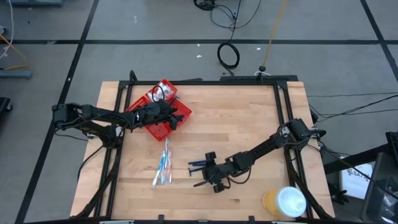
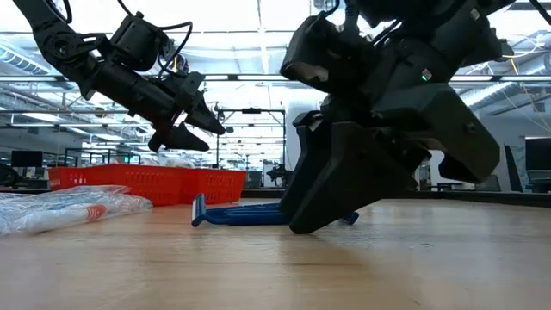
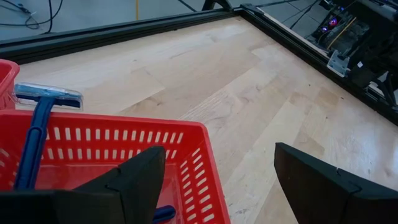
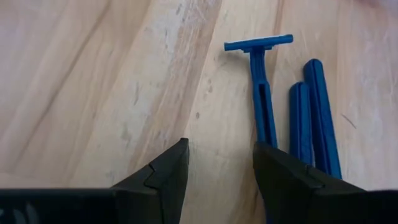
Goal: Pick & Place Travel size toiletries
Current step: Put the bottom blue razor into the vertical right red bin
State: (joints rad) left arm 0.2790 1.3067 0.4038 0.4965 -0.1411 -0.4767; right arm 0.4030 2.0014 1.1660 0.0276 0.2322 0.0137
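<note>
Three dark blue razors [image 4: 298, 112] lie side by side on the wooden table [image 1: 249, 118], also seen as blue razors [image 1: 198, 164] from above. My right gripper [image 4: 217, 174] stands open and low beside them, with bare wood between its fingers; in the low view my right gripper [image 2: 314, 220] is down at table level. Wrapped blue-and-white toothbrushes [image 1: 163, 167] lie to their left. My left gripper [image 1: 173, 119] hovers open over the near right corner of the red tray [image 1: 163, 129]. A capped blue razor [image 3: 34, 124] lies in that tray. My right gripper comes slanting down from the table's right. One finger [image 4: 292, 180] covers the near ends of the razor handles [image 4: 268, 134]. Whether it touches them, I cannot tell.
A large yellow roll with a white top [image 1: 286, 202] stands at the near right corner. Black frame rails [image 1: 283, 106] run along the table's edges. Bare wood lies between the tray and the razors.
</note>
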